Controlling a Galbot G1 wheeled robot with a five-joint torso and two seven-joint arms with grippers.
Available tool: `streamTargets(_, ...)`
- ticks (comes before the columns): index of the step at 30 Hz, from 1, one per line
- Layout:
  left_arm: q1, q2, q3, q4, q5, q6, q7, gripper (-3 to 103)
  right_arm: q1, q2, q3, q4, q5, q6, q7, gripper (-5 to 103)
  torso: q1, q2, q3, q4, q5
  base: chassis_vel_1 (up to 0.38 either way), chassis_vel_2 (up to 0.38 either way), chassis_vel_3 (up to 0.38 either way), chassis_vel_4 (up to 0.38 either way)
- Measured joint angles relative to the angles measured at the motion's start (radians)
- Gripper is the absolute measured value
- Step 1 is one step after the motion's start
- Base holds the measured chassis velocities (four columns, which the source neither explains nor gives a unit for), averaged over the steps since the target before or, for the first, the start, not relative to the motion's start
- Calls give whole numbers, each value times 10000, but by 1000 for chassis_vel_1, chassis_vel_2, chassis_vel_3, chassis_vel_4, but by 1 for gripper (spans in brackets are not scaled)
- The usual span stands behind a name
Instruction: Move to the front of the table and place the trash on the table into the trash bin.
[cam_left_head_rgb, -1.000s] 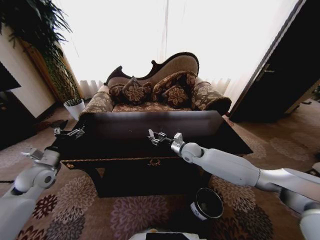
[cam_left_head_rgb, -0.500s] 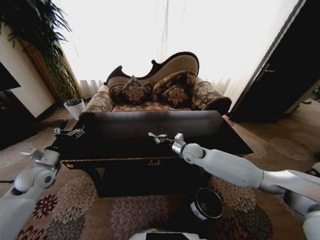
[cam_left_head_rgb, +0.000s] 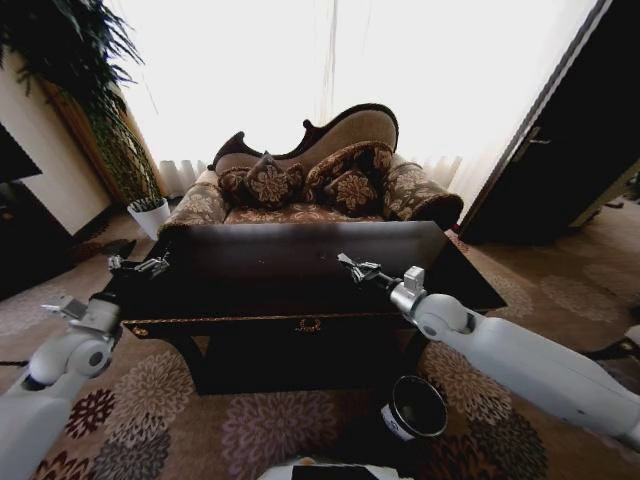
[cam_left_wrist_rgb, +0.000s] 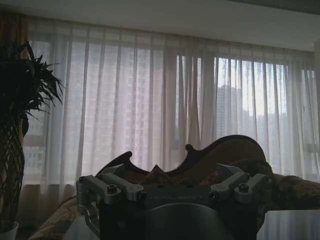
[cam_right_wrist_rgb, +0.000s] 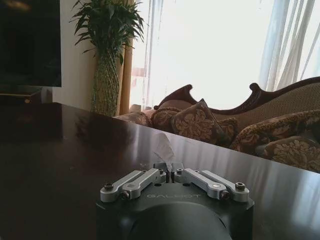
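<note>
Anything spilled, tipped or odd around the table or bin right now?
Nothing stands out. The trash bin stands upright on the carpet in front of the table, and no spill shows on the tabletop. The right gripper is over the table, jaws shut on a white paper wad.
</note>
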Motion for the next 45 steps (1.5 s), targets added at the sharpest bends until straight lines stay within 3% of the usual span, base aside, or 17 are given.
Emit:
streamTargets(2, 0, 0, 0, 1, 0, 0, -4, 100, -430, -118, 282, 84, -161, 116, -37, 2, 0, 0, 0, -3, 1, 0, 0, 0, 0)
streamTargets(5, 0, 0, 0, 0, 0, 0, -3, 100, -3111, -63, 2675, 734, -832, 429, -67, 2, 0, 0, -1, 6, -3, 0, 0, 0, 0)
streamTargets(6, 0, 0, 0, 0, 0, 0, -3, 100, -3111, -63, 2675, 734, -832, 429, -67, 2, 0, 0, -1, 6, -3, 0, 0, 0, 0)
streamTargets(11, 1, 0, 0, 1, 0, 0, -14, 100, -7142, 1222, 6281, 1131, -1540, 530, -201, 2, 0, 0, 0, 7, -5, 0, 0, 0, 0)
streamTargets(12, 1, 0, 0, 1, 0, 0, -14, 100, -7142, 1222, 6281, 1131, -1540, 530, -201, 2, 0, 0, 0, 7, -5, 0, 0, 0, 0)
streamTargets(15, 1, 0, 0, 0, 0, 0, 1, 100, -9456, 2368, 8471, 1012, -1982, 1057, -767, 2, 0, 0, -1, 4, 0, 0, 0, 0, 0)
streamTargets(17, 1, 0, 0, -1, 0, 0, 0, 100, -10357, 3112, 9355, 920, -2223, 1395, -1075, 2, -1, 1, -1, 2, -4, 0, 0, 0, 0)
streamTargets(18, 1, 0, 0, -1, 0, 0, 0, 100, -10357, 3112, 9355, 920, -2223, 1395, -1075, 2, -1, 1, -1, 2, -4, 0, 0, 0, 0)
streamTargets(20, 1, 0, 0, 0, 0, 0, 3, 100, -10865, 3870, 9857, 800, -2426, 1671, -1268, 2, -1, 1, 0, 4, -4, 0, 0, 0, 0)
streamTargets(22, 0, 0, 0, 0, 0, 0, -3, 100, -11174, 4531, 10079, 609, -2651, 1922, -1414, 2, -1, 1, 0, 4, -4, 0, 0, 0, 0)
streamTargets(23, 0, 0, 0, 0, 0, 0, -3, 100, -11174, 4531, 10079, 609, -2651, 1922, -1414, 2, -1, 1, 0, 4, -4, 0, 0, 0, 0)
streamTargets(26, 1, 0, 0, 0, 0, 0, 0, 100, -11315, 5643, 10039, -319, -3228, 2442, -1625, 2, -1, 1, 0, 6, -6, 0, 0, 0, 0)
streamTargets(32, 0, 0, 0, 0, 0, 0, 2, 100, -10790, 6442, 9437, -2076, -3851, 2953, -1672, 2, -1, 0, 0, 5, -4, 0, 0, 0, 0)
streamTargets(36, 0, 0, 0, 0, 0, 0, -5, 100, -9217, 7224, 8426, -5116, -4349, 3336, -1671, 2, -1, -1, 1, 2, 1, 0, 0, 0, 0)
streamTargets(38, 1, 0, 0, 0, 0, 1, 5, 100, -9099, 7258, 8356, -5279, -4372, 3354, -1671, 2, -1, -1, 1, 3, 2, 0, 0, 0, 0)
streamTargets(42, 1, 0, 0, 0, 0, 0, 0, 100, -7044, 7665, 7169, -8078, -4894, 3726, -1731, 2, 0, -2, 2, 12, -1, 0, 0, 0, 0)
streamTargets(45, 1, 0, 0, 0, 0, 0, 1, 100, -6467, 7738, 6815, -9012, -4895, 3809, -1764, 2, 1, -2, 2, 9, -2, 0, 0, 0, 0)
